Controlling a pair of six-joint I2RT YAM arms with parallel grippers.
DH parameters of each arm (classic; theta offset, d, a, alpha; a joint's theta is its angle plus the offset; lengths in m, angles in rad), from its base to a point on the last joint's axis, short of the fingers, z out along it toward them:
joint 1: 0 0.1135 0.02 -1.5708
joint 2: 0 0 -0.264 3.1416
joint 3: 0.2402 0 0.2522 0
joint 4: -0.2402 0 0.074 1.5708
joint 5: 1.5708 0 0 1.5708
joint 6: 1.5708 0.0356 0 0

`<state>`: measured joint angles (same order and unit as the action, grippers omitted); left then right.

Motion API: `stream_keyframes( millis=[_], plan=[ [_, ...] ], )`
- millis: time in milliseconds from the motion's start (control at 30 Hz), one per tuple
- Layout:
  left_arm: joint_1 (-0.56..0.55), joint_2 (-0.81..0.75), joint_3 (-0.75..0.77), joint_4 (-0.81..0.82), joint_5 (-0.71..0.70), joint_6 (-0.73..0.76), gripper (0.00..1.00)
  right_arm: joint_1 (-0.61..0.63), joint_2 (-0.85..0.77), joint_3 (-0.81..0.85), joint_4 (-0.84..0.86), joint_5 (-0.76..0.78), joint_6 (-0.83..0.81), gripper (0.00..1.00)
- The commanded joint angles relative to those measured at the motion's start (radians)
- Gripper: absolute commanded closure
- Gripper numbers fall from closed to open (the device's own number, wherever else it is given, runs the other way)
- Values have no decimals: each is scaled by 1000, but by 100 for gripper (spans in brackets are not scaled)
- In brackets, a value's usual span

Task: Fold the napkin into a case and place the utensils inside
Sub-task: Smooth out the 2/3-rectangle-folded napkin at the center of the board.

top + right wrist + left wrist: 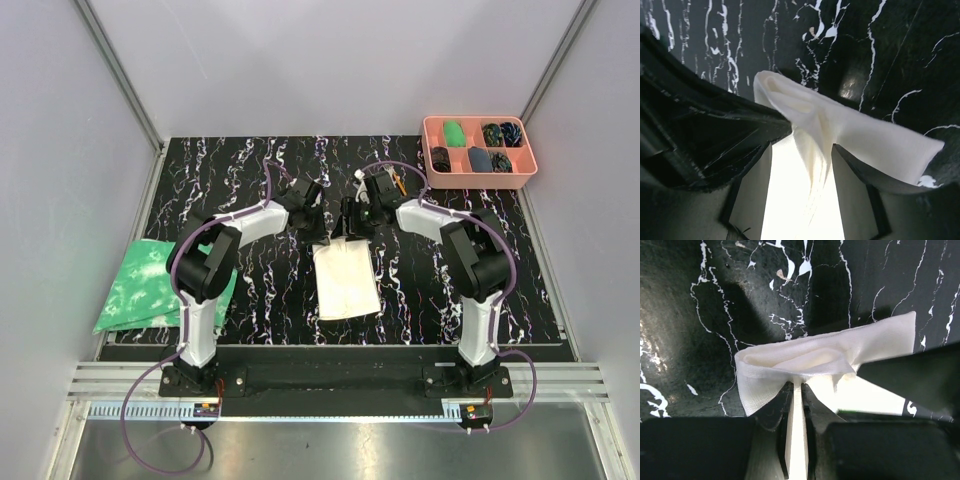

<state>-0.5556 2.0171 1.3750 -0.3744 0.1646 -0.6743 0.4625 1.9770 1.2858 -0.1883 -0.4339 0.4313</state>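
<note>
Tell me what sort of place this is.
Probably a robot test cell in a lab: two arms bolted to a rail, plain panel walls on metal framing, and a marbled black mat as worktop.

Cream-white napkin (346,282) against a black tabletop (250,175) veined with white marble streaks; alongside, a mottled green-and-white cloth (145,285), a salmon-pink compartment tray (480,181) and black-and-white robot arms (200,325).

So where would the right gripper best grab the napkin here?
Probably the lifted far edge of the napkin, beside the left gripper's pinch, coming from above with the right gripper straddling it: that edge stands bunched off the table; the rest lies flat.
</note>
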Motion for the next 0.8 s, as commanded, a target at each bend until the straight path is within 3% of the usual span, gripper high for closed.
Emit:
stream_keyframes(
  millis=[0, 267, 400, 467, 700, 767],
  plan=[
    [-3, 8, 18, 48, 33, -1, 87, -1, 39, 64, -37, 47, -65, 41],
    [-4, 6, 10, 55, 39, 1, 88, -1, 57, 99, -48, 145, -83, 56],
    [-4, 2, 2, 58, 38, 4, 88, -4, 71, 121, -56, 155, -89, 76],
    [-4, -9, -4, 58, 36, 7, 87, -5, 88, 133, -60, 155, -89, 82],
    [3, -104, -13, 51, 30, 16, 65, -24, 112, 159, -74, 113, -88, 92],
    [11, -126, -10, 45, 33, 10, 64, -34, 121, 165, -74, 83, -75, 98]
  ],
)
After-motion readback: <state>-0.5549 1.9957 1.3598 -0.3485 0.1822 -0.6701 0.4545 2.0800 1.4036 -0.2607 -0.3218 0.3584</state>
